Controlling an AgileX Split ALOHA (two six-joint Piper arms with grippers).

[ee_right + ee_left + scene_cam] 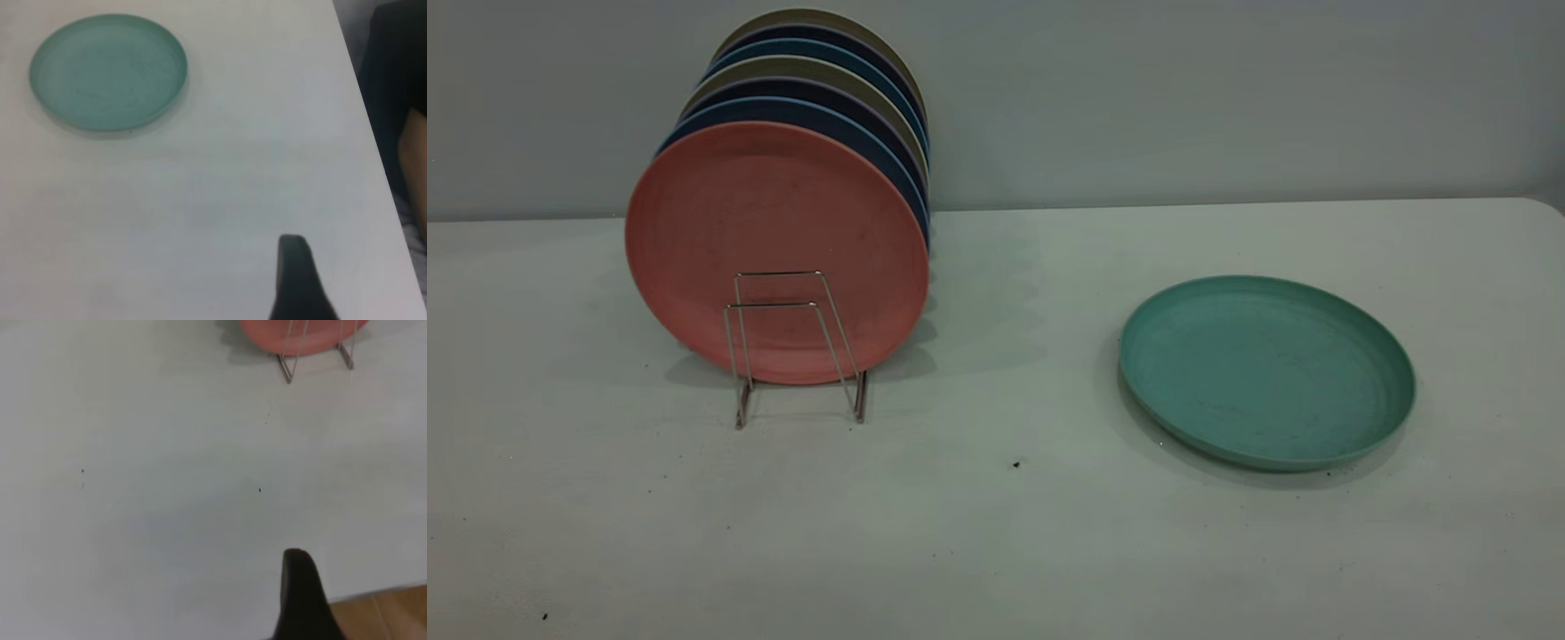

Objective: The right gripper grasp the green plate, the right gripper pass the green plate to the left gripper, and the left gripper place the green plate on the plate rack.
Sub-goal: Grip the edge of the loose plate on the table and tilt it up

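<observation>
**A:** Closest up, dark tip of the left tool (297, 587), hanging over the pale surface (167, 520) near its edge, with a strip of wooden floor (393, 613) just beyond. Wide or narrow?

**B:** Cannot tell. Only that one tip in the left wrist view. Same story with the right tool (297, 273): a single dark tip above bare surface, spread impossible to judge.

**A:** And the green plate (1267, 372)?

**B:** Lying flat, rim up, on the right part of the surface (996, 551) in the exterior view. Faint scuffs across its face. Well apart from the right tool in the right wrist view (109, 71), touched by nothing.

**A:** Distance from the plate rack (774, 305)?

**B:** Well apart again. Rack over on the left, thin silver wire, loops far shorter than a plate. Loaded with a row of plates standing on edge: pink plate (774, 222) at the front, blue plates (818, 111) and olive ones lined up behind it.

**A:** Anything ahead of the pink one?

**B:** Two bare wire loops, standing in front of its lower half. Rack feet and the pink plate's bottom edge (313, 337) also caught in the left wrist view, far from the left tool.

**A:** Anything between rack and green plate?

**B:** Small dark speck (1016, 463) on the surface, a little nearer the camera than both.
</observation>
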